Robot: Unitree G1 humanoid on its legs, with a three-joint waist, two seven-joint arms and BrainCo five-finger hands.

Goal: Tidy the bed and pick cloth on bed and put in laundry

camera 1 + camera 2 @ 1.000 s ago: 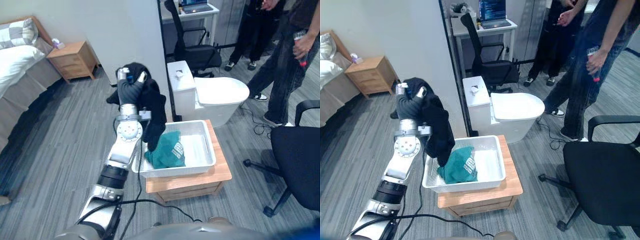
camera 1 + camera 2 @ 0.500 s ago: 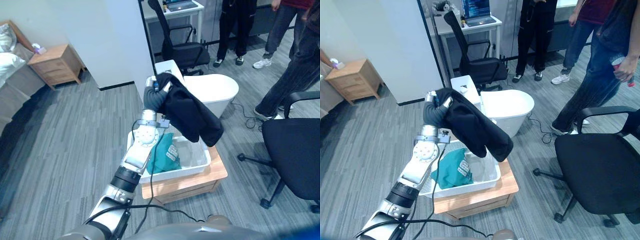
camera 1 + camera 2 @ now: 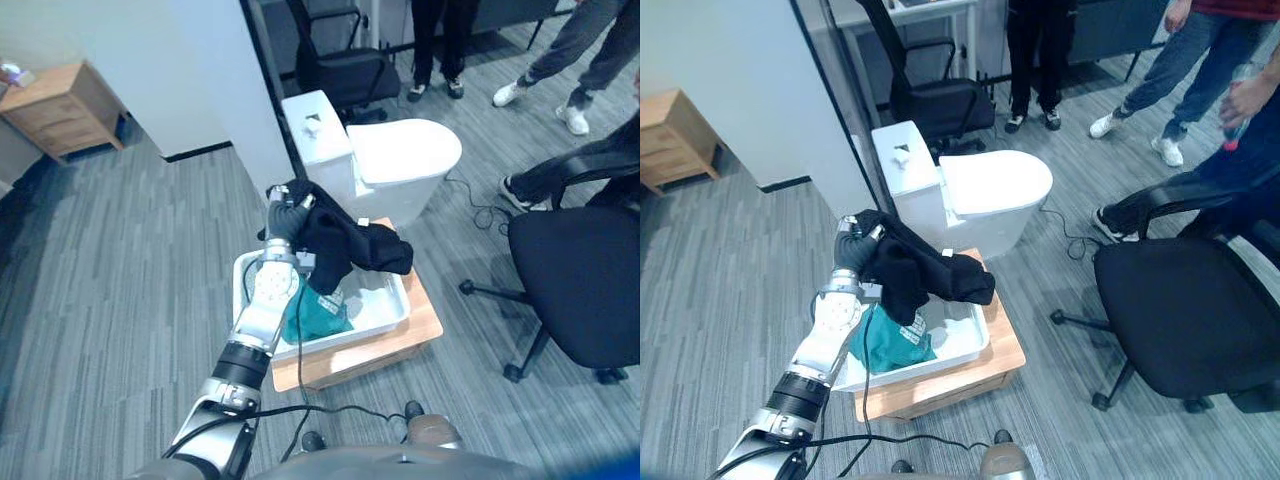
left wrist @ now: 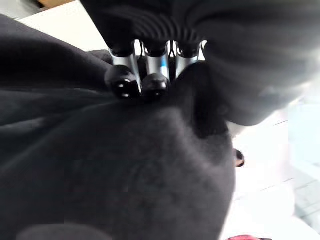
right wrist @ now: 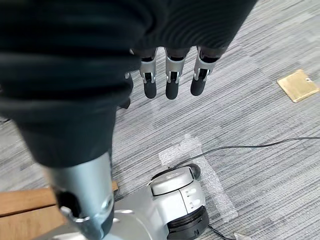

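Note:
My left hand [image 3: 283, 218] is raised over the back left corner of the white laundry tub [image 3: 395, 310], shut on a black cloth [image 3: 352, 242]. The cloth drapes from the hand across the tub's far side, its lower end hanging inside. In the left wrist view the fingers [image 4: 134, 82] curl into the black cloth [image 4: 125, 165]. A teal cloth [image 3: 318, 315] lies bunched in the tub's left half. The tub stands on a low wooden stand [image 3: 1005, 352]. My right hand [image 5: 171, 85] hangs over the grey floor with straight fingers, holding nothing.
A white toilet [image 3: 395, 150] stands just behind the tub. A black office chair [image 3: 580, 270] is to the right, another [image 3: 335, 65] behind the toilet. A wooden nightstand [image 3: 50, 95] is far left by a white wall. People's legs [image 3: 1160, 70] stand at the back right.
The camera has swung right and tilted down. My left hand has come down with the black cloth, from held high above the tub to draped low over it.

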